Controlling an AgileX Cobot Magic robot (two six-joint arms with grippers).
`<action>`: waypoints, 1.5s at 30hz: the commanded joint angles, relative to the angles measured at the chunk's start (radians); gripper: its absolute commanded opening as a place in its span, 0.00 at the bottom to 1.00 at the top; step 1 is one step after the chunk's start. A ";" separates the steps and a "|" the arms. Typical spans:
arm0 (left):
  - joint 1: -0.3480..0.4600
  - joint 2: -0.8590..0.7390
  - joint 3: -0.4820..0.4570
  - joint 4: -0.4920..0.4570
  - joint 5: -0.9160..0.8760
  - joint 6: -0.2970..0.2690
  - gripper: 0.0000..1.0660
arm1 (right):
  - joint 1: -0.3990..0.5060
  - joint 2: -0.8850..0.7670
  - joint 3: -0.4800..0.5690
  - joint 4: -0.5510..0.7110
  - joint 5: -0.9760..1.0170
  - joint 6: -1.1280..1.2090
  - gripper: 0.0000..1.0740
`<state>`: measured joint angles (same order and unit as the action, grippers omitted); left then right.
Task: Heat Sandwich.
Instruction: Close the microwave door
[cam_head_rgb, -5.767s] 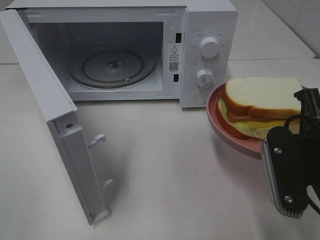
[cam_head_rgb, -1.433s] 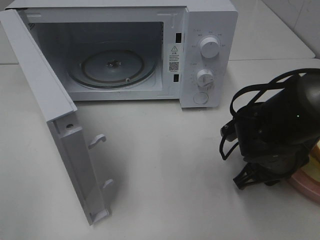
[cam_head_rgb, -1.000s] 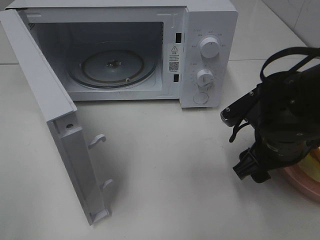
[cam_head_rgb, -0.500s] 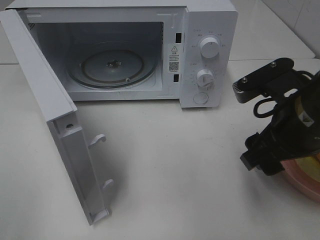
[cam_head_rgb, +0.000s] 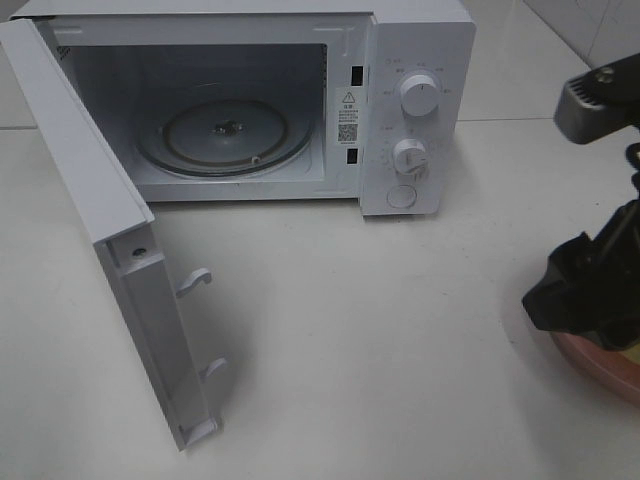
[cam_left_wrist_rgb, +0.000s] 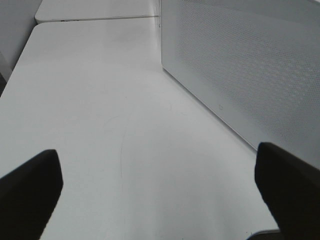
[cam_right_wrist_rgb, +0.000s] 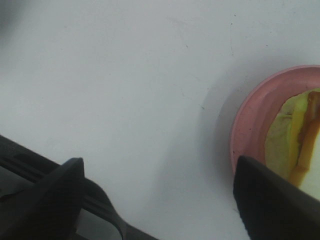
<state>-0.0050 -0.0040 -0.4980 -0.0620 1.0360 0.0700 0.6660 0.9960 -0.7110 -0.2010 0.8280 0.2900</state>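
In the right wrist view the sandwich (cam_right_wrist_rgb: 295, 142) lies on a round pink plate (cam_right_wrist_rgb: 250, 125), showing pale yellow-green and orange filling at the frame's edge. My right gripper (cam_right_wrist_rgb: 160, 200) is open, with only bare table between its fingers (cam_right_wrist_rgb: 47, 200); one finger sits beside the plate's rim. From the high camera, my right arm (cam_head_rgb: 590, 290) covers the sandwich, and only a strip of the pink plate (cam_head_rgb: 600, 368) shows at the right edge. My left gripper (cam_left_wrist_rgb: 160, 192) is open over bare table and holds nothing.
The white microwave (cam_head_rgb: 420, 60) stands at the back with its door (cam_head_rgb: 110, 240) swung wide to the left and the glass turntable (cam_head_rgb: 225, 135) bare. Its perforated side wall (cam_left_wrist_rgb: 250, 65) runs close beside my left gripper. White tabletop (cam_head_rgb: 350, 330) lies in front.
My right arm has swung rightward and up toward the frame's edge over the last second. The plate, raised near the microwave several seconds ago, now lies low at the right edge.
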 joint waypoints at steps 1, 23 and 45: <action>0.002 -0.022 0.003 0.002 -0.005 0.000 0.95 | -0.003 -0.094 -0.004 0.029 0.071 -0.037 0.73; 0.002 -0.022 0.003 0.002 -0.005 0.000 0.95 | -0.204 -0.566 0.129 0.031 0.217 -0.087 0.71; 0.002 -0.022 0.003 0.002 -0.005 0.000 0.95 | -0.577 -1.025 0.174 0.076 0.226 -0.137 0.71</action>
<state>-0.0050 -0.0040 -0.4980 -0.0620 1.0360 0.0700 0.0960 -0.0030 -0.5420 -0.1250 1.0620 0.1630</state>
